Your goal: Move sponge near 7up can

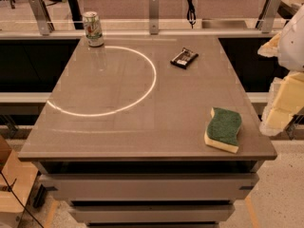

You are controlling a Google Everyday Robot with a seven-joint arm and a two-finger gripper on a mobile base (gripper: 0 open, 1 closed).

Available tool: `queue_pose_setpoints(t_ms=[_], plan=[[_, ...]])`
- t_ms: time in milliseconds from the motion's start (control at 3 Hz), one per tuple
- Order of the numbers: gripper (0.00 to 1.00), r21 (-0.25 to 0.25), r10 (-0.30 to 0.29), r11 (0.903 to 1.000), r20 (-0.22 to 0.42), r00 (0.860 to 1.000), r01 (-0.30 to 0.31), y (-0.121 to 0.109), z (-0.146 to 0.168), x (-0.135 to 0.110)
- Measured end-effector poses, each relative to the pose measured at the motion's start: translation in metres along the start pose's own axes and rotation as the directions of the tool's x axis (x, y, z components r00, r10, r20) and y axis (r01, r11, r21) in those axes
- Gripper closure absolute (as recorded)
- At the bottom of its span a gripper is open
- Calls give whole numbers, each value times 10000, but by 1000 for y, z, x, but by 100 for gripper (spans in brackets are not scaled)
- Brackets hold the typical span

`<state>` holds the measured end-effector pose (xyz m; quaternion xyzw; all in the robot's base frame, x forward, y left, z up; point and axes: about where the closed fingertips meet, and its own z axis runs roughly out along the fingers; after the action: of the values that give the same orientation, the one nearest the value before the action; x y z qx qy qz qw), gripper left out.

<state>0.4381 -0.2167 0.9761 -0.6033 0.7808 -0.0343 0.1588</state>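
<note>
In the middle of the view stands the grey bench [142, 127]. At its right side, off the top, hangs the gripper [273, 77]; its pale foam fingers [285, 101] stand apart and grasp nothing. The sponge [224, 128] lies flat at the near right corner, green side up, near the gripper but not touching it. The 7up can [93, 29] stands upright at the far left corner, well apart from the sponge. A flat black packet [184, 57] lies toward the far right

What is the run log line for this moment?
sponge: table front-right corner | 7up can: far-left corner | hand: beyond right edge, apart from sponge
</note>
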Motion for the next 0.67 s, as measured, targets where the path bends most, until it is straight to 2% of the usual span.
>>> queue_pose_setpoints(t_ms=[333,667], plan=[[0,2,0,10000,1,10000,0,0,0,0],[0,223,91,9997,558,9984,-103,1,8,-9]])
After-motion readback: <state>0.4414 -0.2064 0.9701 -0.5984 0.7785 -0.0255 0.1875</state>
